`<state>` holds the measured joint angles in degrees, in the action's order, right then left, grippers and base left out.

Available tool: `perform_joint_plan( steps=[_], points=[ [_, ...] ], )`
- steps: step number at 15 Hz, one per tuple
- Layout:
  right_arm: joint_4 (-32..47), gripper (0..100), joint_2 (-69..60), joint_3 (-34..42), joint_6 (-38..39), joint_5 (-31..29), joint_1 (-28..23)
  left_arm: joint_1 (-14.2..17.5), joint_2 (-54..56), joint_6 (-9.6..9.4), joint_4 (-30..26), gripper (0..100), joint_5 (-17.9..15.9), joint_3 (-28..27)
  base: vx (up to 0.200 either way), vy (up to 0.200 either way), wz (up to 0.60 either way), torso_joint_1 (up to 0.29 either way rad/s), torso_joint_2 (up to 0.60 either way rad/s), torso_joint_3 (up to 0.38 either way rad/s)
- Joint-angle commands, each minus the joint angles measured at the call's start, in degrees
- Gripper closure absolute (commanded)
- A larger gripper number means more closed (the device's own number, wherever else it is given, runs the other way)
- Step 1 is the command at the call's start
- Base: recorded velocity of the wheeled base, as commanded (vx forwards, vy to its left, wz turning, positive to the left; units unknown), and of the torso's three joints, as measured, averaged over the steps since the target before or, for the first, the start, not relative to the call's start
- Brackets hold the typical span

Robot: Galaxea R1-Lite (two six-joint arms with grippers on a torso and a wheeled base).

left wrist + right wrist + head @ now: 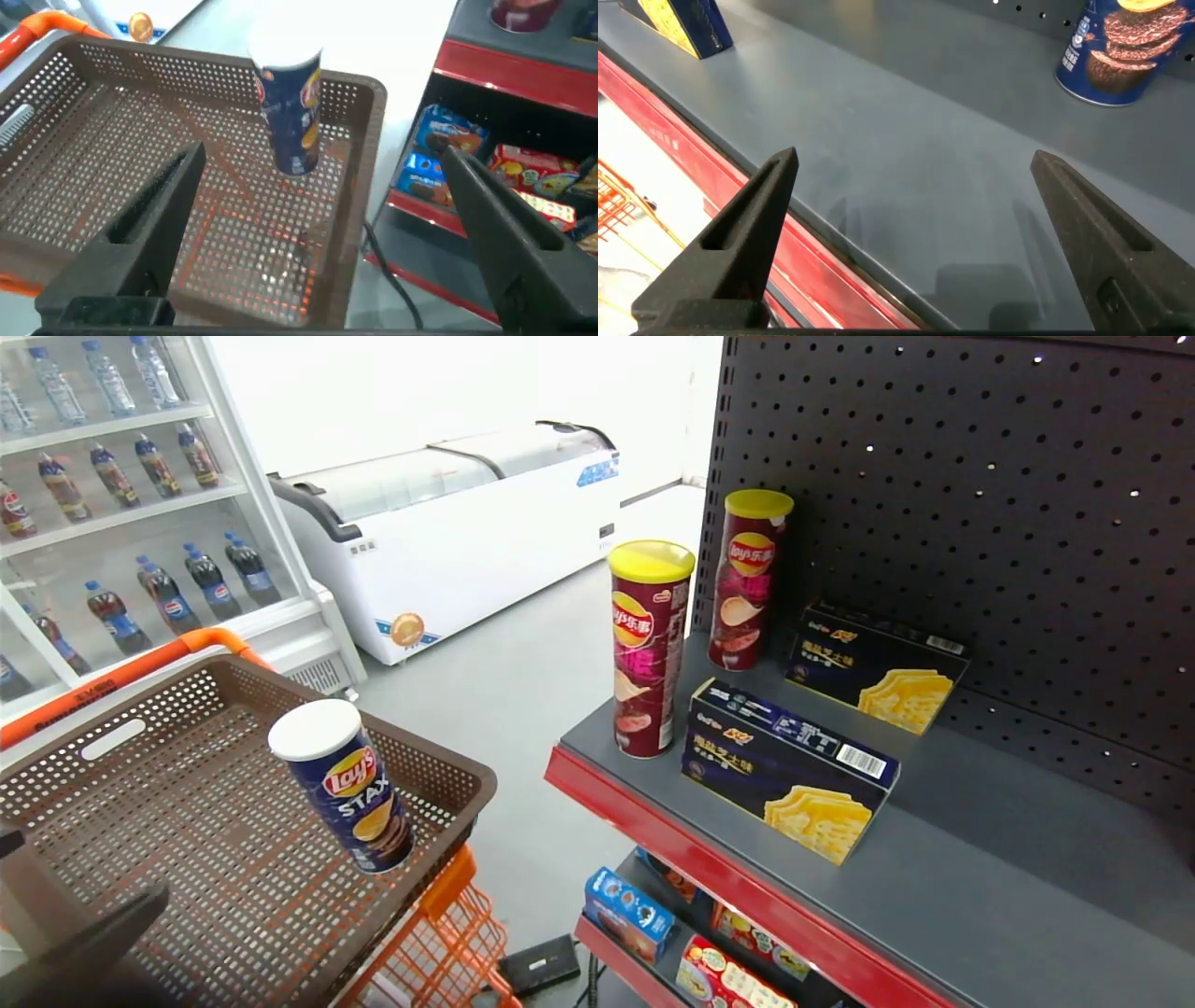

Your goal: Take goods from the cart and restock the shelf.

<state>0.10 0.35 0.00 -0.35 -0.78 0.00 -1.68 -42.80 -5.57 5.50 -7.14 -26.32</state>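
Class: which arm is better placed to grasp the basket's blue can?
Left: the open left gripper faces the white-lidded blue cylindrical can in the brown perforated basket; the right gripper hangs over the grey shelf.

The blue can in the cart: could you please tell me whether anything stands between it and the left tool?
Nothing visible does. The open left tool faces the standing blue can, with only bare basket between them.
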Motion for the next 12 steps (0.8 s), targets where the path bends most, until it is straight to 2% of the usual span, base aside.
perform_joint_plan(
  steps=[1,2,5,8,9,10,12],
  points=[
    [0.1,0,0.1,0.0,0.0,0.0,0.0,1.1,-17.4,-0.32,6.3,0,0.7,-2.5,0.0,0.0,0.0,0.0,0.0,0.0],
    [0.0,0,0.1,0.0,0.0,0.0,0.0,1.0,-19.4,-0.41,7.4,0,0.7,-2.4,0.0,0.0,0.0,0.0,0.0,0.0],
    [0.0,0,0.1,0.0,0.0,0.0,0.0,-0.4,-27.9,-0.49,15.3,0,0.8,-1.2,0.0,0.0,0.0,0.0,0.0,0.0],
    [0.0,0,0.1,-0.1,0.0,0.0,0.0,-1.3,-36.0,-0.41,28.8,0,0.8,3.8,0.0,0.0,0.0,0.0,0.0,0.0],
    [0.0,0,0.1,-0.1,0.0,0.0,0.0,-1.3,-36.0,-0.41,28.8,0,0.8,3.8,0.0,0.0,0.0,0.0,0.0,0.0],
    [0.0,0,0.1,-0.1,0.0,0.0,0.0,-1.5,-40.8,-0.32,33.9,0,0.9,6.3,0.0,0.0,0.0,0.0,0.0,0.0],
    [0.0,0,0.1,0.0,0.0,0.0,0.0,-1.4,-46.0,0.12,40.3,0,0.9,7.5,0.0,0.0,0.0,0.0,0.0,0.0]
  ],
)
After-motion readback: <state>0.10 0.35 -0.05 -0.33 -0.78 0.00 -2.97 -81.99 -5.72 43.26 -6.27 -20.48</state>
